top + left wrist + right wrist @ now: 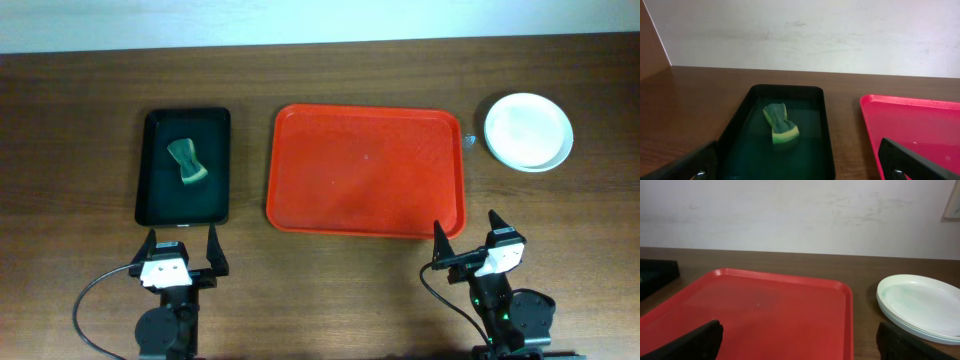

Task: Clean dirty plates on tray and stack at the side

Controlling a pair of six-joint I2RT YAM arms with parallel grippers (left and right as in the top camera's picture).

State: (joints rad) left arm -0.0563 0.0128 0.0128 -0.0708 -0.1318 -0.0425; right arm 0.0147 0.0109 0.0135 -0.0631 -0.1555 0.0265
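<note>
So both arms are raised at the desk's near edge, pointing toward the far edge. Both the left hand (pixel 181 250) and the right hand (pixel 467 232) are spread, gripping nothing. The plates (pixel 529 131) are stacked near the far right corner, just beside the red tray (pixel 365 170) mid-desk.

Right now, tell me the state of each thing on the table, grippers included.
plates: stacked together to the right of the red tray, off it.
red tray: holds no plates.
black tray: holds the sponge.
sponge: lying in the black tray, pinched at its middle.
left gripper: open, holding nothing.
right gripper: open, holding nothing.
</note>
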